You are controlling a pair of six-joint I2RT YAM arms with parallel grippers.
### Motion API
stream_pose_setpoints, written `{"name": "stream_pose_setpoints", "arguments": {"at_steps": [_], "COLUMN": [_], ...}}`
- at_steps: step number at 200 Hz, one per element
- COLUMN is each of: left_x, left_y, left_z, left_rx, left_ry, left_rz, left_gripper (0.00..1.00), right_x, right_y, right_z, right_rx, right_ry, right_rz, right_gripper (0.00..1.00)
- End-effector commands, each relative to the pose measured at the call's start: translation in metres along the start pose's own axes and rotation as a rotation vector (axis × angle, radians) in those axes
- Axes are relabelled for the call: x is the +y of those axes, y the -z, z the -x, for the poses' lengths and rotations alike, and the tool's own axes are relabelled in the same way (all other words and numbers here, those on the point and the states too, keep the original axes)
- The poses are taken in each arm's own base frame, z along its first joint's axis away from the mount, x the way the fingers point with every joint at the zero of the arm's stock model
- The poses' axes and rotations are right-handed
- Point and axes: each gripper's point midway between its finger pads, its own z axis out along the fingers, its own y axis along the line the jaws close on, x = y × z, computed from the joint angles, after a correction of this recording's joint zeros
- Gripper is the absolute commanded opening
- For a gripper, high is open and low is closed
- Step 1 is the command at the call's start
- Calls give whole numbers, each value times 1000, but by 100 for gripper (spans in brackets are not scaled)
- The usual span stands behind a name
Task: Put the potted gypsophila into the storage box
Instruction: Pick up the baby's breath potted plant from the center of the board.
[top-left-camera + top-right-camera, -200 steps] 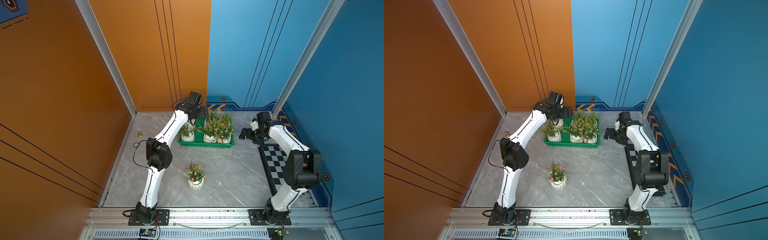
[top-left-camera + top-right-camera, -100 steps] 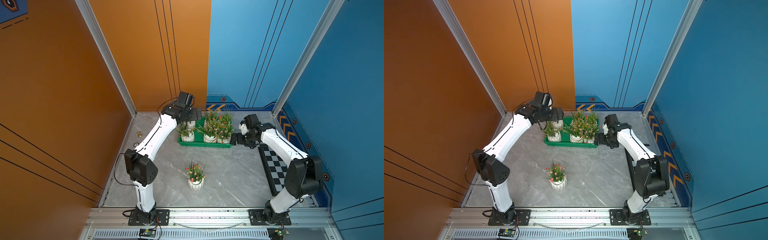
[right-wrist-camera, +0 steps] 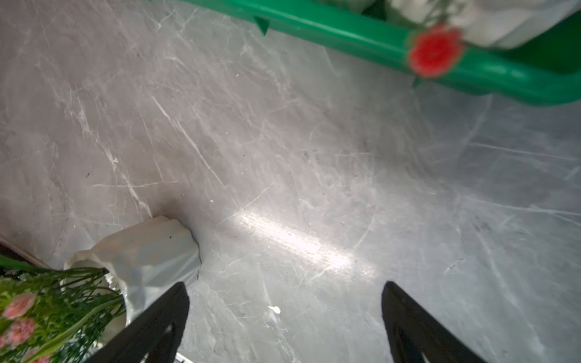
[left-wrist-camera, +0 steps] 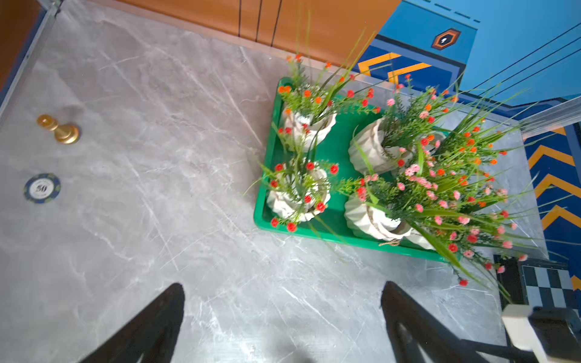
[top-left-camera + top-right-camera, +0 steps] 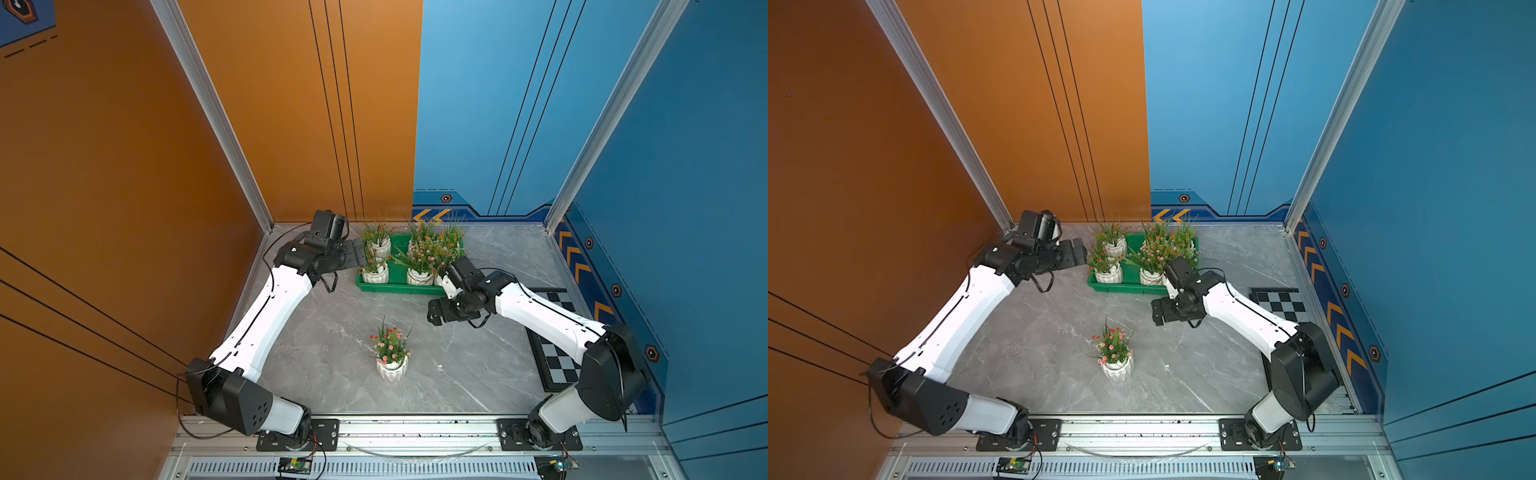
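Note:
One potted gypsophila stands alone on the grey marble table, a white ribbed pot with pink and red flowers. Several more pots sit inside the green storage box at the back. My left gripper hangs open and empty just left of the box. My right gripper is open and empty in front of the box's right end. In the right wrist view the lone pot lies beside one finger, with the box rim beyond.
A black-and-grey checkered board lies along the right wall. A gold chess pawn and a blue poker chip rest on the table near the left wall. Orange and blue walls close in the table.
My left arm drew back leftward from over the box. My right arm swung from the box's right side round to its front, nearer the lone pot. Both grippers stayed open.

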Motion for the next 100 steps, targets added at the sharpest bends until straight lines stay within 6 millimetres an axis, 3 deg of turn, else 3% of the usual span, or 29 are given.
{"name": "stream_pose_setpoints", "arguments": {"at_steps": [1, 50, 100], "left_x": [19, 42, 54], "left_y": [3, 15, 16], "left_z": [-16, -42, -72], "left_rx": [15, 36, 83], "left_ry": [51, 96, 128], "left_rz": [32, 26, 14], "left_gripper": [98, 98, 98], "right_x": [13, 41, 61], "right_y": [4, -7, -15], "right_z": [-9, -37, -52], "right_rx": [-33, 13, 23], "right_ry": [-7, 49, 86], "right_rz": [1, 11, 14], "right_gripper": [95, 92, 85]}}
